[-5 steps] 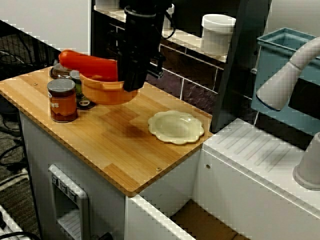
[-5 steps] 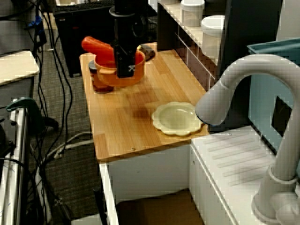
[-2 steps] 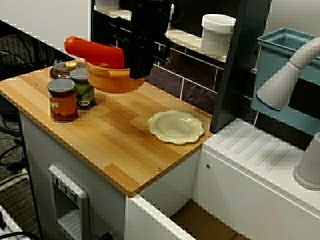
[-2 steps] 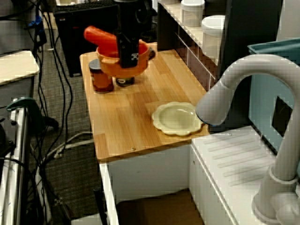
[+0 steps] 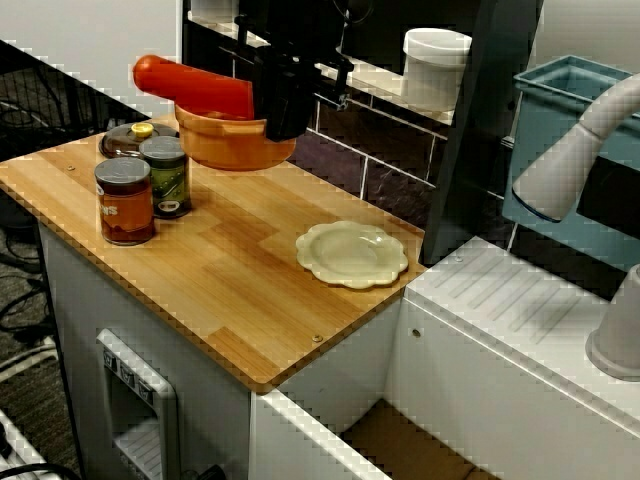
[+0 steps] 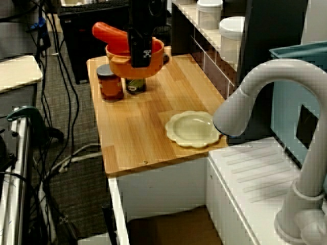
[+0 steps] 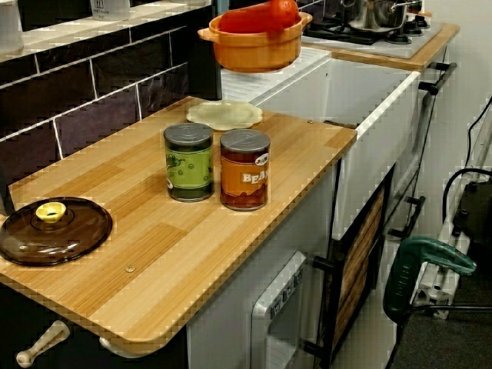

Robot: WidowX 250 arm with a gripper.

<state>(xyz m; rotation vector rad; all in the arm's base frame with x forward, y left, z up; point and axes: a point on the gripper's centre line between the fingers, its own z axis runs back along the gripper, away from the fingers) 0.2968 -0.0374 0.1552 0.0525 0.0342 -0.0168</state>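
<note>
Clamped on one rim, the gripper (image 5: 283, 122) holds the orange pot (image 5: 225, 150) aloft over the back of the counter (image 5: 230, 290) near the green can (image 5: 166, 180), where that off-centre grip could tilt it and spill the long red piece (image 5: 195, 88).

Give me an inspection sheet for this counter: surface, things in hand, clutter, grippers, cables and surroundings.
Surface: wooden counter, no spills seen.
Job's things: orange pot held above the counter, long red thing lying in it.
Clutter: green can and orange can side by side, brown lid, pale scalloped plate.
Grippers: tool shut on the pot's rim.
Cables: several trailing on the floor beside the counter.
Surroundings: white faucet, white jars on shelf.
</note>
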